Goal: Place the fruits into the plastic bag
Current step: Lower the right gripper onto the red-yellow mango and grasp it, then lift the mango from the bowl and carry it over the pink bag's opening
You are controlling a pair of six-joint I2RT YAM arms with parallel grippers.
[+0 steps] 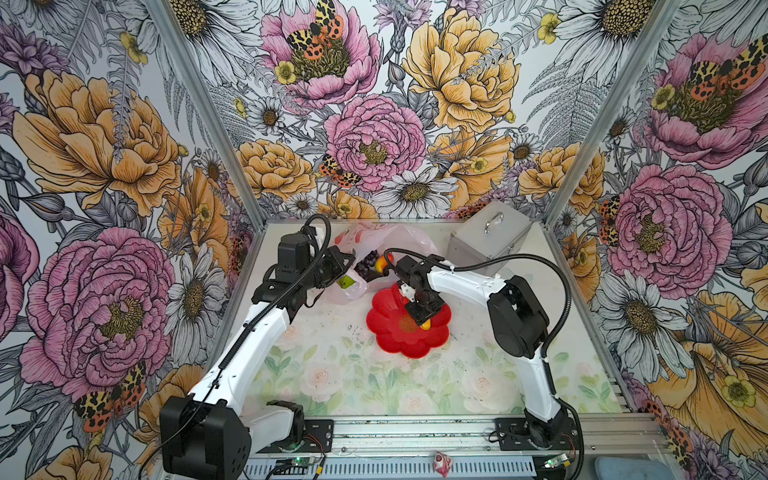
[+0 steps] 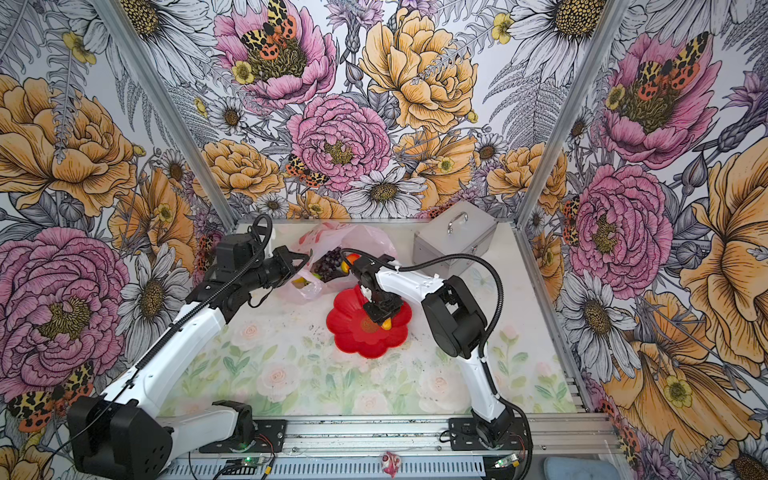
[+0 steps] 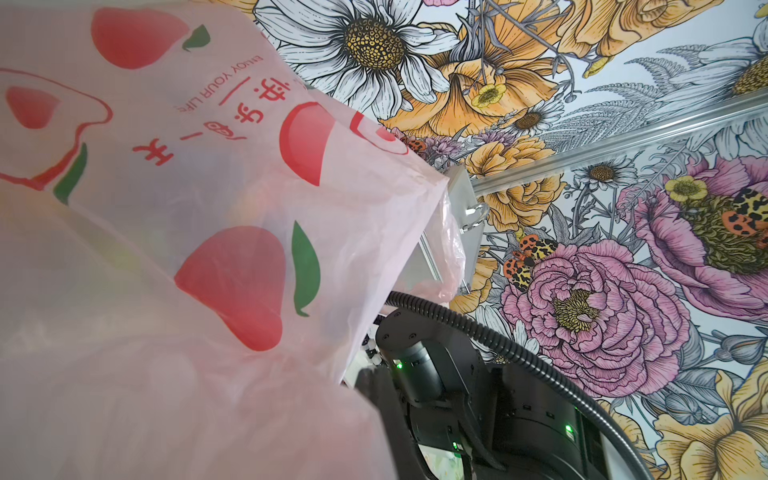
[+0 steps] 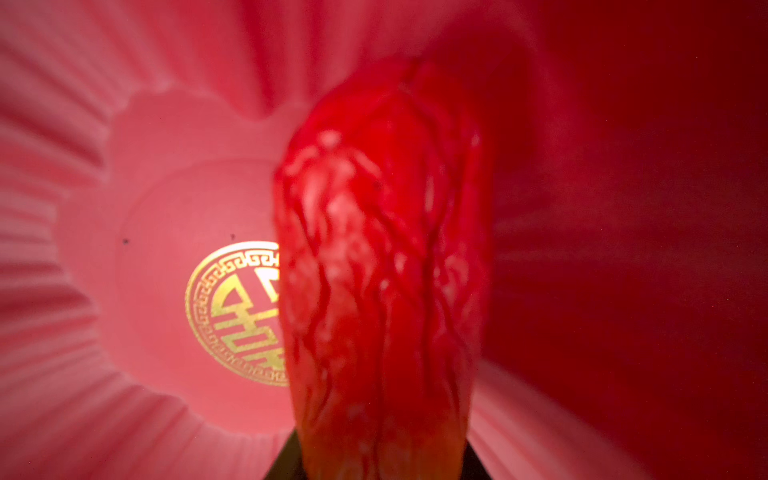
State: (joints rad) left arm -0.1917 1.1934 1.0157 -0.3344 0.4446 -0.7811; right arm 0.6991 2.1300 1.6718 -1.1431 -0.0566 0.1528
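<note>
Tool of right arm (image 1: 423, 321) points down over fruit (image 4: 382, 270) on plate (image 1: 390, 343).

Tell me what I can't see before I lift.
- Right gripper: jaws hidden beneath its own body in both top views; right wrist view is blocked by the blurred fruit, so grip is unclear.
- Bag contents: film blocks the left wrist view; top views show only the mouth.
- Left gripper: bag covers it in left wrist view; too small in top views to see a pinch.
</note>
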